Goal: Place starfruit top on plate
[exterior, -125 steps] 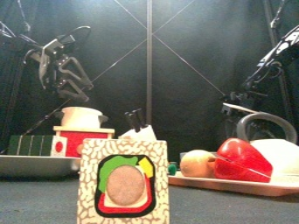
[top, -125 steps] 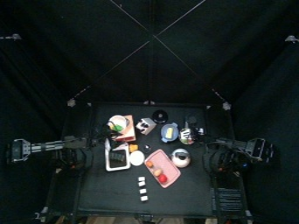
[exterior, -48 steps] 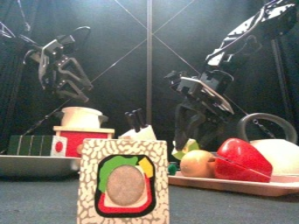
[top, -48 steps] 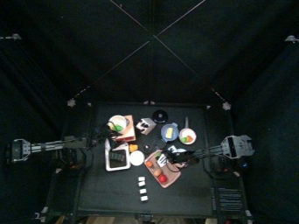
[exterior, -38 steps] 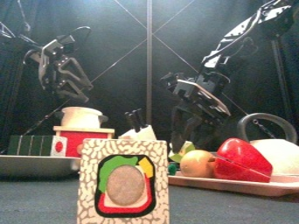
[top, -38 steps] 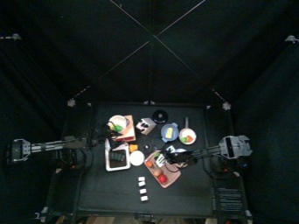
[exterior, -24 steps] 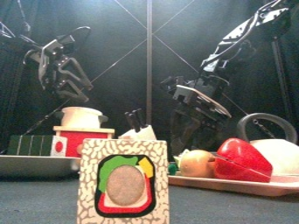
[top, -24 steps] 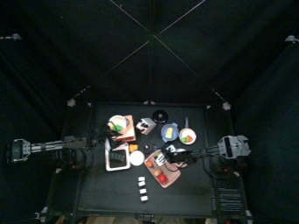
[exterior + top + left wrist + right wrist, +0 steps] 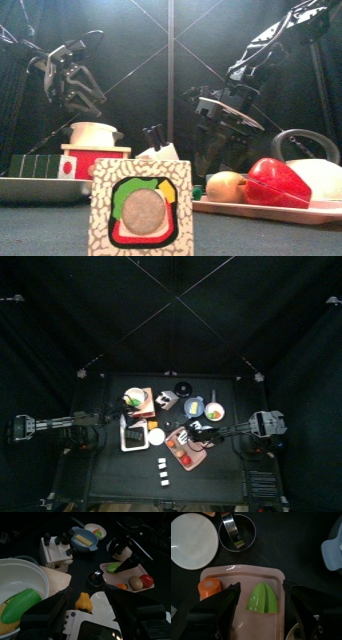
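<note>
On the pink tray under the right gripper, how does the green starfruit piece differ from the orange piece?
The starfruit piece is green; the orange piece is orange. The starfruit piece is a ridged, pointed wedge; the orange piece a short rounded stub. The starfruit piece lies between the right gripper's open fingers; the orange piece sits by the pink tray's edge. Both rest on that tray.

Spread wide, the right hand (image 9: pixel 258 619) hangs directly over the green starfruit top (image 9: pixel 262 598) on the pink tray (image 9: pixel 243 573), open air between; an orange carrot piece (image 9: pixel 210 588) crowds one side, a metal ring (image 9: pixel 236 532) beyond.
</note>
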